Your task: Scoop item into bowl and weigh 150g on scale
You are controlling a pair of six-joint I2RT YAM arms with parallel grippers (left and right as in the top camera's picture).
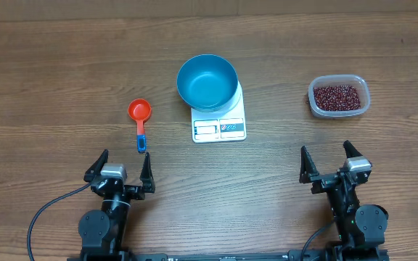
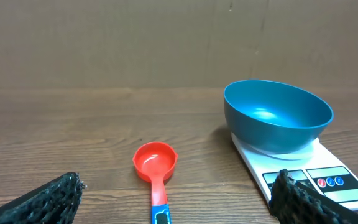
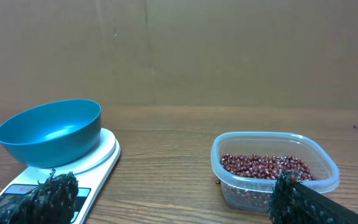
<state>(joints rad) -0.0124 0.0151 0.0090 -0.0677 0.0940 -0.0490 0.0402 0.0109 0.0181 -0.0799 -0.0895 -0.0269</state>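
Left claw (image 1: 125,156) and right claw (image 1: 325,148) sit well above the table, spread wide.

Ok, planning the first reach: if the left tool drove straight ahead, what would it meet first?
Probably nothing on the table; it would pass over the red scoop, blue handle end first: it lies just ahead of the left tool, within its open fingers' span.
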